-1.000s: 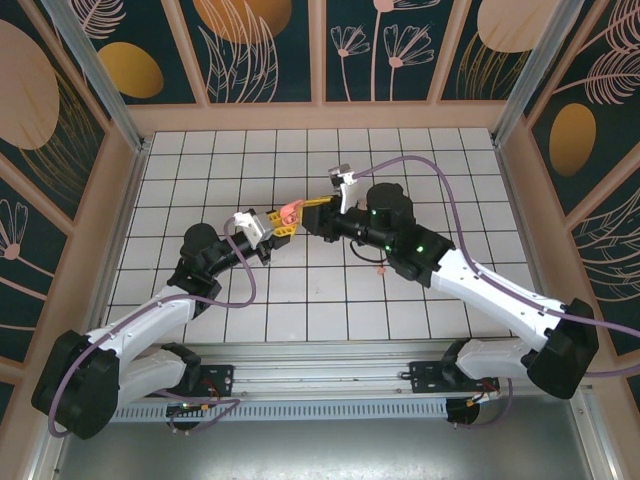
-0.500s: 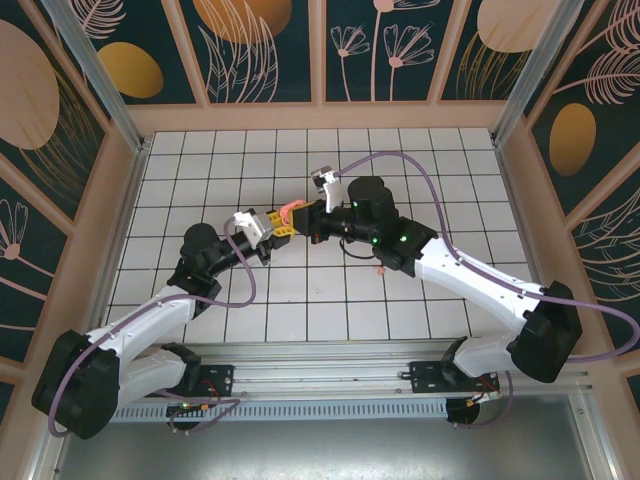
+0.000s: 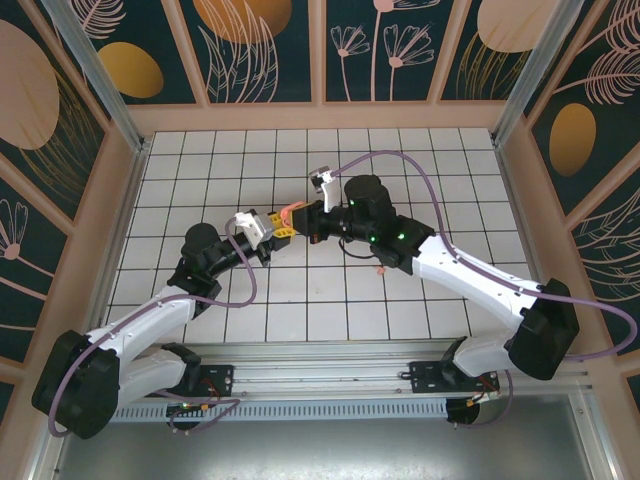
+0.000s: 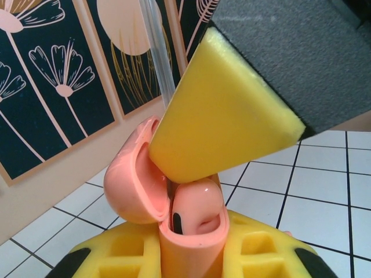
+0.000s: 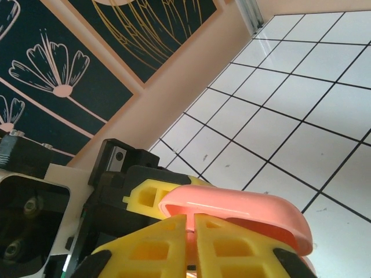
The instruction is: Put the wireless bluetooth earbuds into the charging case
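Open charging case (image 4: 132,191) clamped in left gripper (image 3: 281,224); one pink earbud (image 4: 198,213) seated beneath right gripper (image 3: 306,214), fingers closed; stray earbud (image 3: 380,268) at 4 o'clock awaits.

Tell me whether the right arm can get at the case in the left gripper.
Likely yes: the right gripper sits at the open case, lid swung back, nothing between; the left gripper holds it up.

White tiled floor (image 3: 190,165); dark floral wall panels (image 3: 262,52).
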